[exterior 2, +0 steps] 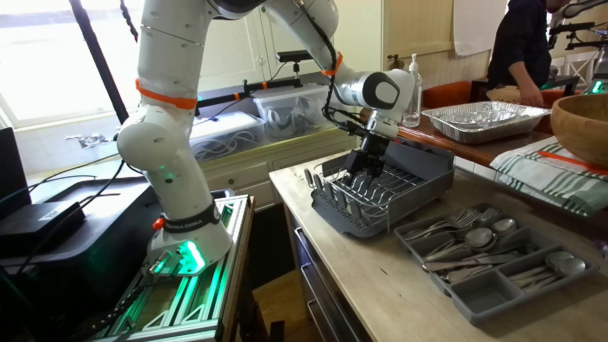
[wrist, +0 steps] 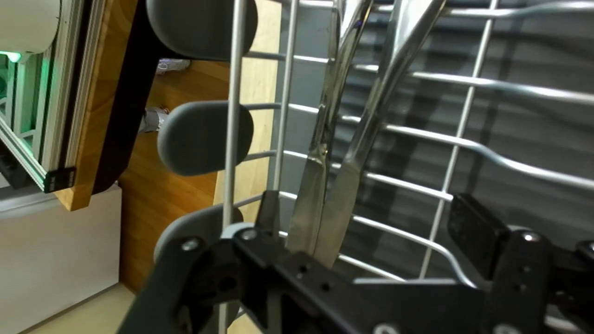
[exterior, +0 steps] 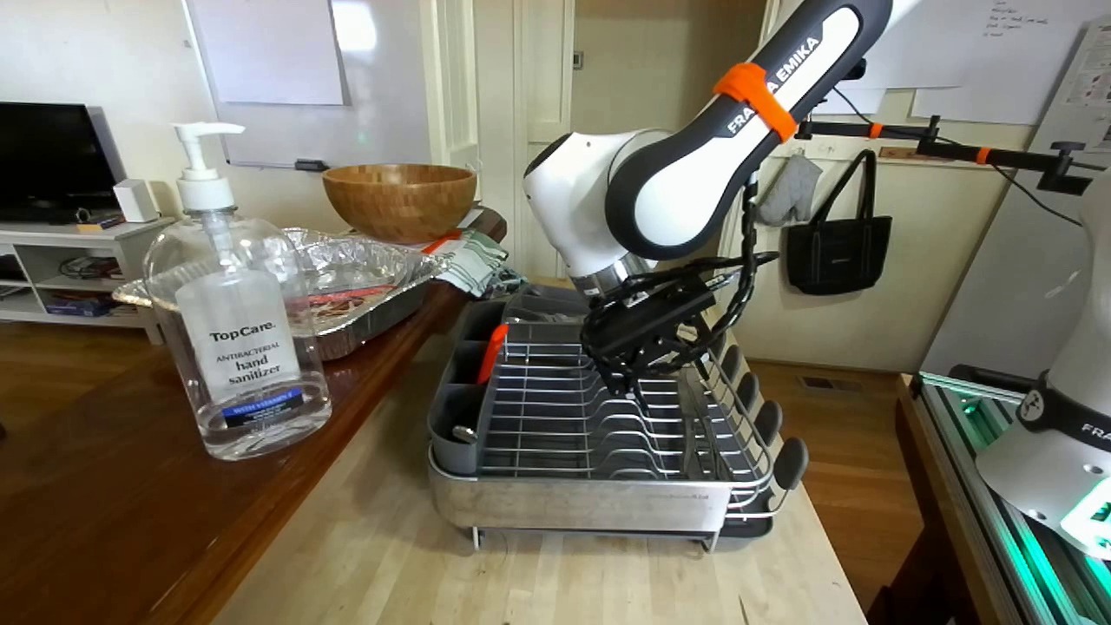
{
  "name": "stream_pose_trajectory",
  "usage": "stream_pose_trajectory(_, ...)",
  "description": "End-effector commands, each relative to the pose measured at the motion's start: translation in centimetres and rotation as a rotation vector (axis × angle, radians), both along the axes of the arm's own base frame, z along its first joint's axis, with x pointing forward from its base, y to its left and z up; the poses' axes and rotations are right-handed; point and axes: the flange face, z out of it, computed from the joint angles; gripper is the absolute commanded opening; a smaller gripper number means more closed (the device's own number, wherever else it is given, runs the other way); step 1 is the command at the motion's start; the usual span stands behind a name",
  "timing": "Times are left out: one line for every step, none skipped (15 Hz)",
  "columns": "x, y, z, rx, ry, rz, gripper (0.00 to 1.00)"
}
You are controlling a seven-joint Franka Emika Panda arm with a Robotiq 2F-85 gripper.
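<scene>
My gripper [wrist: 371,222] is open with nothing between its fingers. It points down over the metal dish rack [exterior: 581,503], which also shows in an exterior view [exterior 2: 420,197]. In both exterior views the gripper [exterior: 627,395] [exterior 2: 361,180] is low over the wires. Two silver table knives lie side by side on the rack wires. The left knife [wrist: 308,199] and the right knife [wrist: 341,199] are nearer the left finger, blades toward the gripper. They also show in an exterior view [exterior: 694,425]. The gripper hides the blade ends. I cannot tell whether the fingers touch the wires.
A grey cutlery tray [exterior 2: 513,308] with forks, spoons and knives stands beside the rack. Grey holders with a red-handled item [exterior: 492,354] line one rack side. A sanitizer bottle [exterior: 252,347], foil pan [exterior: 373,317] and wooden bowl [exterior: 399,200] stand on the higher counter. A person [exterior 2: 527,52] stands behind.
</scene>
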Motion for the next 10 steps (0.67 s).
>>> stream_pose_trajectory(-0.4,-0.9,0.1,0.001,-0.030,-0.029,0.91)
stream_pose_trajectory(-0.4,-1.0,-0.1,-0.004,-0.032,-0.028,0.90)
stream_pose_trajectory(-0.3,-1.0,-0.2,-0.010,-0.038,-0.024,0.89)
stream_pose_trajectory(-0.3,-1.1,-0.4,-0.012,-0.038,-0.024,0.91)
stream_pose_trajectory(-0.3,-1.1,-0.6,-0.011,-0.040,-0.022,0.89)
stream_pose_trajectory(-0.4,-1.1,-0.9,-0.011,-0.038,-0.019,0.87)
stream_pose_trajectory(-0.6,-1.0,-1.3,-0.012,-0.032,-0.012,0.86)
stream_pose_trajectory(-0.8,-0.9,-1.8,-0.011,-0.019,-0.008,0.85)
stream_pose_trajectory(-1.1,-0.8,-2.2,-0.007,-0.012,-0.006,0.85)
stream_pose_trajectory(-1.4,-0.7,-2.7,-0.007,-0.005,-0.005,0.80)
